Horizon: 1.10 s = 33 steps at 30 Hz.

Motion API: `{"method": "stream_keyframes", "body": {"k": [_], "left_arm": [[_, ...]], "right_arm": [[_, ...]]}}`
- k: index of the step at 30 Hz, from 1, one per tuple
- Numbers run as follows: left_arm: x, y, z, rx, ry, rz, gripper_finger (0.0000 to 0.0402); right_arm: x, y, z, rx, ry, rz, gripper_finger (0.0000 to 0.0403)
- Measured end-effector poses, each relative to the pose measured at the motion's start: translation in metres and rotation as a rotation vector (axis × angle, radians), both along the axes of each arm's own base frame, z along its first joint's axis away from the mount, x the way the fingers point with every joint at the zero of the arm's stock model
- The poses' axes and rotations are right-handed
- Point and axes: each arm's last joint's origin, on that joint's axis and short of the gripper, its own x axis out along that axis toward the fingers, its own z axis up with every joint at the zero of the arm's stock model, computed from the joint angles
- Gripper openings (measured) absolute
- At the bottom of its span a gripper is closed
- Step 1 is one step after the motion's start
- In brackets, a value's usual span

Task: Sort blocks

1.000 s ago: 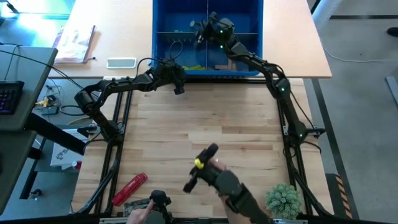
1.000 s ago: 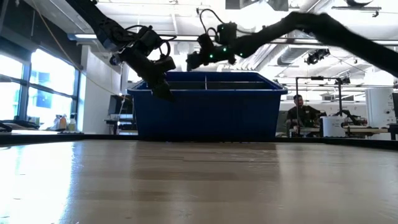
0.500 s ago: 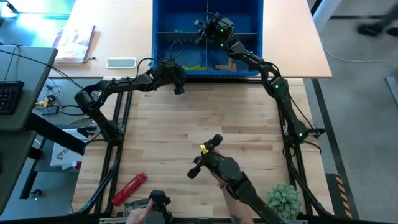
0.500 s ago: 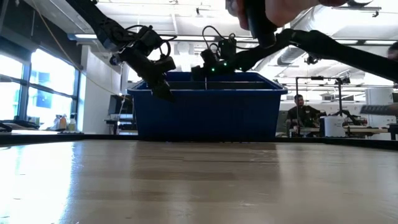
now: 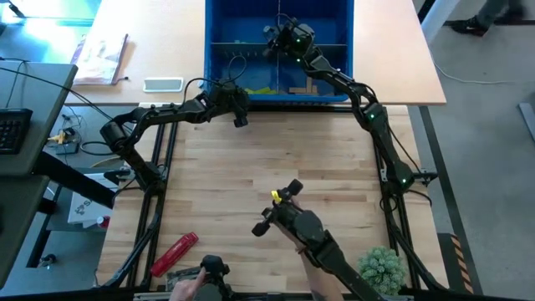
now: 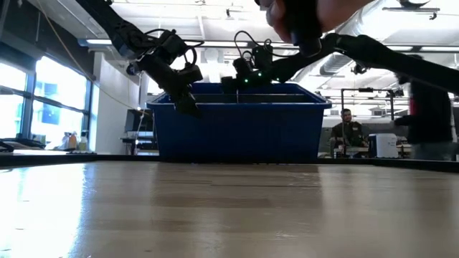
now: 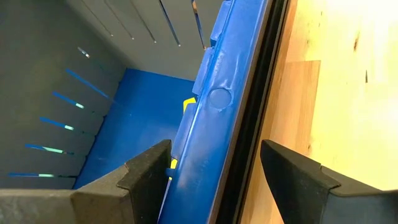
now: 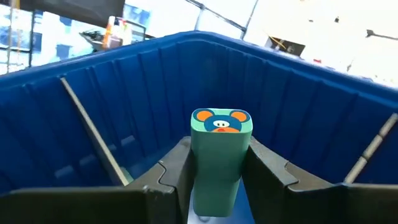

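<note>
Right gripper (image 8: 219,171) over blue bin (image 5: 219,50), clamped on one teal block (image 8: 220,149) bearing mouse face. Left gripper (image 7: 214,171) at bin near wall, fingers apart, straddling rim. Yellow-green blocks (image 5: 261,89) inside bin; count unclear.

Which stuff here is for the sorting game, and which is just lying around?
For sorting: teal block held by the right gripper; yellow blocks; blue bin; left gripper, open.

Lying around: red tool; green plant; book.
</note>
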Motion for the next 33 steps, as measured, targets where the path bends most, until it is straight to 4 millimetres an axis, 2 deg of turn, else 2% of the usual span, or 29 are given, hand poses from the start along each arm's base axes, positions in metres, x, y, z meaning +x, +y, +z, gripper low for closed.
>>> {"method": "stream_keyframes", "body": {"k": [3, 12, 16, 19, 22, 25, 28, 33], "left_arm": [[0.0, 0.0, 0.0, 0.0, 0.0, 0.0, 0.0227], [0.0, 0.0, 0.0, 0.001, 0.0, 0.001, 0.0227], [0.0, 0.0, 0.0, 0.001, 0.0, 0.002, 0.0227], [0.0, 0.0, 0.0, 0.001, 0.0, 0.002, 0.0227], [0.0, 0.0, 0.0, 0.003, 0.002, 0.001, 0.0227], [0.0, 0.0, 0.0, 0.002, 0.001, 0.002, 0.0227], [0.0, 0.0, 0.0, 0.002, 0.001, 0.0, 0.0227], [0.001, -0.001, 0.0, 0.005, 0.005, 0.002, 0.0227]], "right_arm": [[0.0, 0.0, -0.001, 0.029, -0.006, -0.012, 0.0108], [0.0, 0.0, -0.002, 0.052, 0.01, -0.012, 0.0186], [-0.002, 0.005, 0.013, 0.064, 0.004, -0.01, 0.02], [-0.011, 0.015, 0.035, 0.111, 0.051, -0.011, 0.0203], [-0.025, 0.035, 0.067, 0.111, 0.171, 0.01, 0.0204], [-0.045, 0.066, 0.097, 0.099, 0.386, 0.068, 0.0204], [-0.067, 0.1, 0.118, 0.145, 0.594, 0.118, 0.0204], [-0.106, 0.158, 0.144, 0.339, 0.758, 0.186, 0.0204]]}}
